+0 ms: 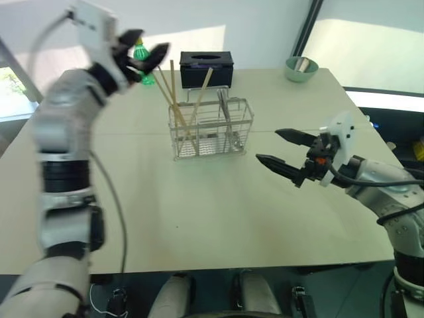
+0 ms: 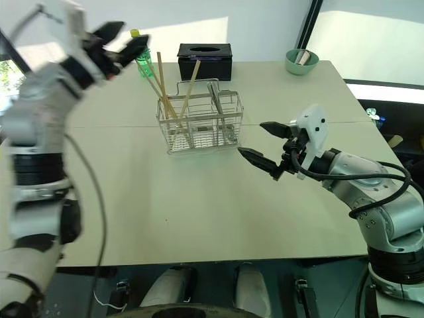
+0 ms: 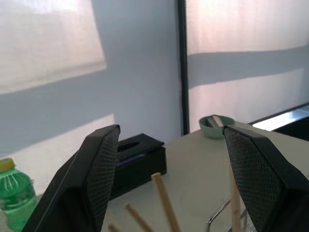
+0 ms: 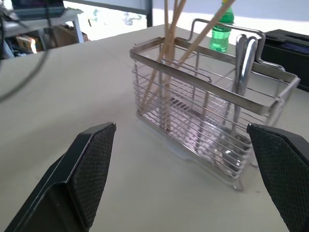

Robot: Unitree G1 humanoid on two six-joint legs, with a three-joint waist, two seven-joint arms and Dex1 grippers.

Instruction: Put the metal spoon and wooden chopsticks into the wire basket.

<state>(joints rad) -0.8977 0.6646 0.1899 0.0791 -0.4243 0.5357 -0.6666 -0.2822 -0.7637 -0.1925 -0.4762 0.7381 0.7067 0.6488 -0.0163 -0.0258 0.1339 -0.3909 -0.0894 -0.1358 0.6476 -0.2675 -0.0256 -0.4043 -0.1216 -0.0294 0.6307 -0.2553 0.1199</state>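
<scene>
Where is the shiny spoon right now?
The metal spoon stands upright in the wire basket, in its right-hand compartment, apart from the wooden chopsticks leaning in the left one.

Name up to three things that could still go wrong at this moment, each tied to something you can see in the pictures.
1. The wooden chopsticks lean out well above the wire basket; the raised, open left gripper is close to their tips and could knock them.
2. The green bottle stands just behind that gripper and might be tipped.
3. The open right gripper hovers beside the basket; a sideways nudge could shift it, with the metal spoon inside.
</scene>
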